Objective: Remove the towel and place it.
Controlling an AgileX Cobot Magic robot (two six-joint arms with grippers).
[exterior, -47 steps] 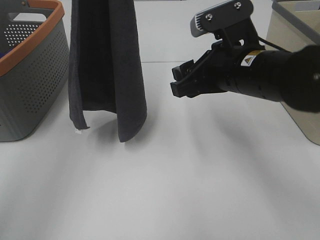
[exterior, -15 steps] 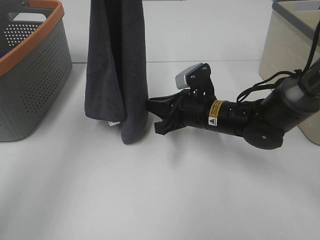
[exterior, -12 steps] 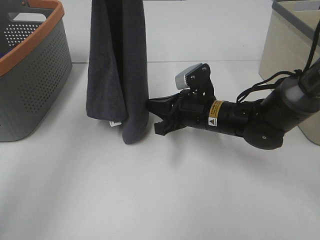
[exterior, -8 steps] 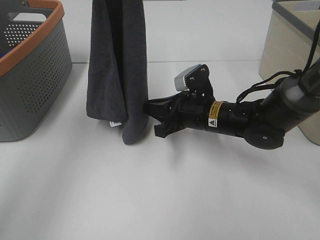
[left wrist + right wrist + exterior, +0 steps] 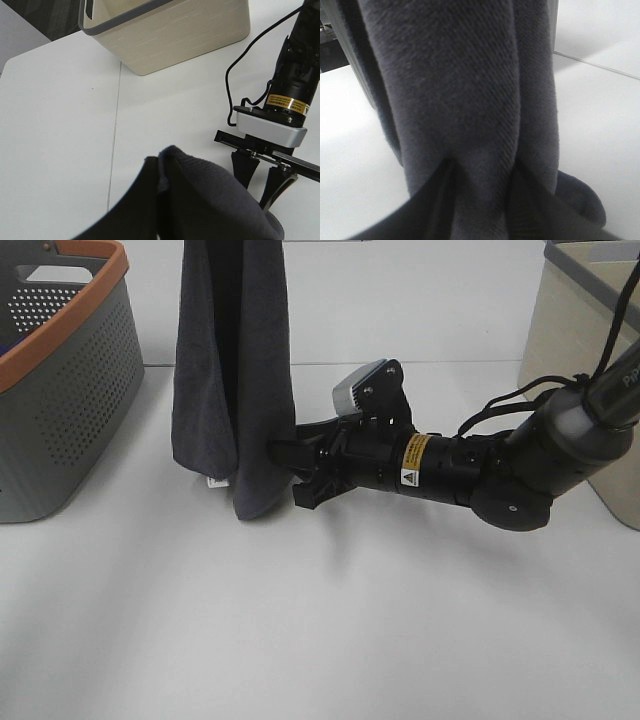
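White tabletop (image 5: pixel 320 620) lies beneath the towel (image 5: pixel 235 370), hanging upright so the right gripper (image 5: pixel 286 476), jaws parted, can straddle its 4 o'clock fold.

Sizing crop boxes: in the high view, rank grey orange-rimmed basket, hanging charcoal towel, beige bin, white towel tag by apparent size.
Grey perforated orange-rimmed basket and charcoal terry towel: alike, both cropped, unranked.
Then beige rectangular bin, cropped.
Smallest: white tag.

Bright, even light, probably from overhead; the white table (image 5: pixel 400 640) looks flat and pale. Soft shadow lies beneath the towel (image 5: pixel 240 370). The right wrist view blurs close up.
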